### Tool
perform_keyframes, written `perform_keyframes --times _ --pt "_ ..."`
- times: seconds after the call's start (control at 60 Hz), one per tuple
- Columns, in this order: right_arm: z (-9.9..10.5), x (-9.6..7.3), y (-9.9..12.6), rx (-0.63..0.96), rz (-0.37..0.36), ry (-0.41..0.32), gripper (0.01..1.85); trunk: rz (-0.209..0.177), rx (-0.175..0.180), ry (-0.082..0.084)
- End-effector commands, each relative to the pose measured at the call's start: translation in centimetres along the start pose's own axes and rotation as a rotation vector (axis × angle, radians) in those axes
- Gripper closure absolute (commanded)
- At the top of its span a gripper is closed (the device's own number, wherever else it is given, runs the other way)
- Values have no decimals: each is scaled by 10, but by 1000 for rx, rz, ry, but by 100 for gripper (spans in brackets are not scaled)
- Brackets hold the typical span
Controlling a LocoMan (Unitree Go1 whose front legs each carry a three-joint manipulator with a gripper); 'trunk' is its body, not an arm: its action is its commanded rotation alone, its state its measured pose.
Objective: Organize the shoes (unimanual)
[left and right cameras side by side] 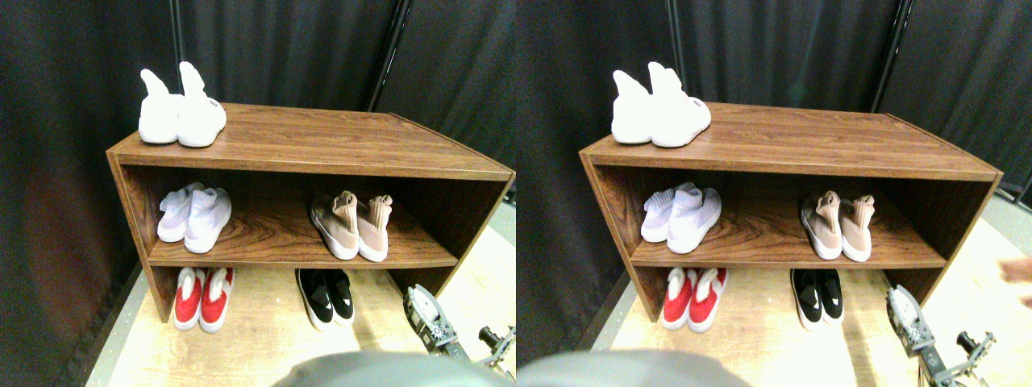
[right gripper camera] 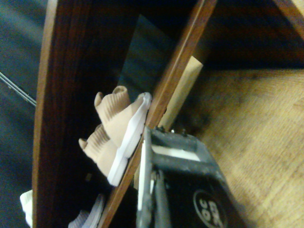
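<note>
The right pincer [left and right cameras side by side: 426, 316] hangs low beside the lower right corner of the brown wooden shoe shelf [left and right cameras side by side: 322, 141], holding nothing; whether its jaws are apart or together I cannot tell. Nearest it, the black knit sneakers with white soles [left and right cameras side by side: 326, 296] stand on the pale wooden floor [left and right cameras side by side: 266, 339] under the shelf. The beige-tan knit sneakers with white soles [left and right cameras side by side: 352, 226] sit side by side on the middle board above.
</note>
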Motion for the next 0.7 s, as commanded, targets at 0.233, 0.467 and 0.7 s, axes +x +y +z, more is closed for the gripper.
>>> perform_keyframes --times 0.233,0.467,0.7 --pt "-13 -8 42 14 144 25 180 3 -12 -52" --pt "-20 -9 43 -7 141 29 180 8 -16 -48" --pt "-23 -13 41 2 133 12 180 4 -16 -41"
